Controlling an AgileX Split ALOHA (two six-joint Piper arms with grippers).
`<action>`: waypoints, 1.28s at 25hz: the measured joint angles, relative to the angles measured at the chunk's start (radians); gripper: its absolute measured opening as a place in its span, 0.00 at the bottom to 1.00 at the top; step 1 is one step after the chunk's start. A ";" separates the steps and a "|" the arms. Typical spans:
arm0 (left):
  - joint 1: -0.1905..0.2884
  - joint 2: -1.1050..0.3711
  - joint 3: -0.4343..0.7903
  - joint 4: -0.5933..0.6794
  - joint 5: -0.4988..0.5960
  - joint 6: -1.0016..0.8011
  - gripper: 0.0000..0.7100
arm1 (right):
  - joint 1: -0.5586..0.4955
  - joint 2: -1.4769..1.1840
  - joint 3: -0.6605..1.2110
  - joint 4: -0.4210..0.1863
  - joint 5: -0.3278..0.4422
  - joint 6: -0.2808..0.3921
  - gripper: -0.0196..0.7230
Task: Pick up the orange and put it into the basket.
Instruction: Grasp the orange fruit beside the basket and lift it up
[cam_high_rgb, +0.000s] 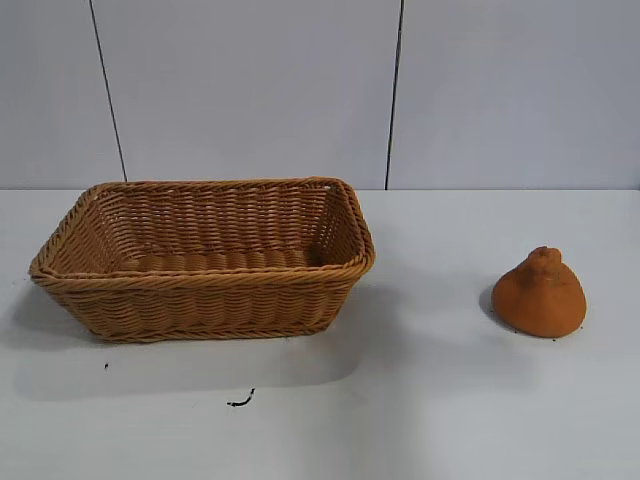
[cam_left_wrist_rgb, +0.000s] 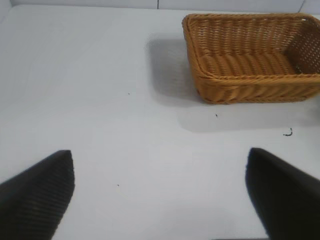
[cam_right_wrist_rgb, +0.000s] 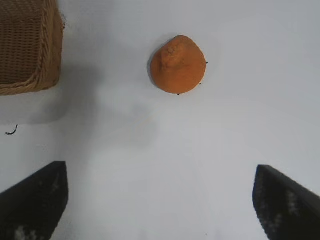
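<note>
Nothing's really started yet. The right gripper (cam_right_wrist_rgb: 160, 200) hangs over bare table (cam_high_rgb: 420, 400), fingers spread wide and holding nothing, and the left gripper (cam_left_wrist_rgb: 160, 195) is just as wide open and empty. Further out, one orange (cam_high_rgb: 539, 294) sits on the table, well apart from the one basket (cam_high_rgb: 205, 285), which looks empty. Pick and drop both left.
</note>
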 joint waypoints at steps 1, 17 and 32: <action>0.000 0.000 0.000 0.000 0.000 0.000 0.94 | 0.000 0.046 -0.036 0.002 -0.001 0.000 0.96; 0.000 0.000 0.000 0.000 0.000 0.000 0.94 | 0.020 0.536 -0.195 0.009 -0.013 0.010 0.96; 0.000 0.000 0.000 0.000 0.000 0.000 0.94 | 0.020 0.544 -0.320 -0.043 0.112 0.030 0.10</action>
